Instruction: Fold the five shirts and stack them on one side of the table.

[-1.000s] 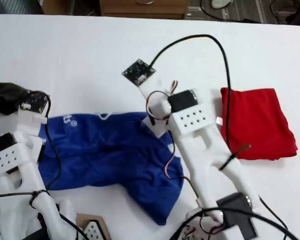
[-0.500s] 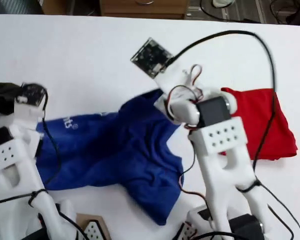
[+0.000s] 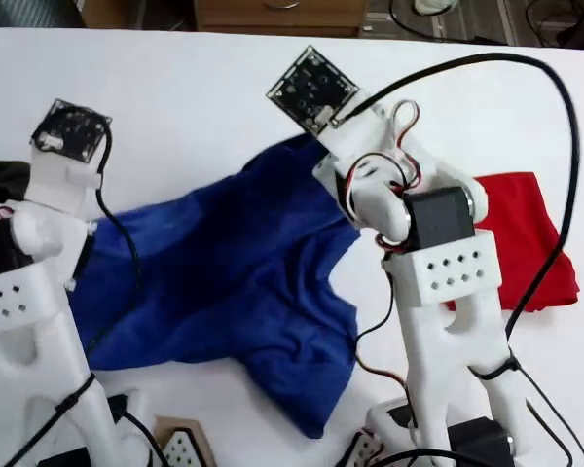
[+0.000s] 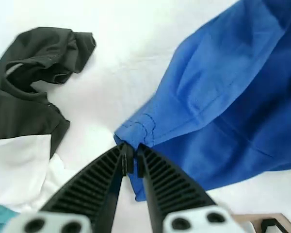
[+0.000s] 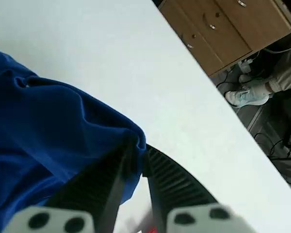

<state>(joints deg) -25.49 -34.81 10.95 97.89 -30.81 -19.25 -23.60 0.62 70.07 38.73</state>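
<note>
A blue shirt (image 3: pixel 234 282) lies spread across the middle of the white table (image 3: pixel 175 88), its far edge lifted. My right gripper (image 5: pixel 136 155) is shut on a raised fold of the blue shirt (image 5: pixel 48 131); in the high view this arm (image 3: pixel 370 185) stands over the shirt's far right corner. My left gripper (image 4: pixel 130 158) is shut on the hem corner of the blue shirt (image 4: pixel 223 97), at the shirt's left end under the left arm (image 3: pixel 49 224). A folded red shirt (image 3: pixel 526 243) lies at the right. A black shirt (image 4: pixel 34 82) is crumpled beside a white one (image 4: pixel 19 165).
Wooden drawers (image 5: pixel 228 29) stand beyond the table's far edge, with a person's shoe (image 5: pixel 245 97) on the floor. A black cable (image 3: pixel 526 88) arcs over the right side. A small brown card (image 3: pixel 180 443) lies at the front edge.
Both arms have risen and moved toward the far side, pulling the blue shirt's far edge up and back. The right arm shifted right and now covers part of the red shirt.
</note>
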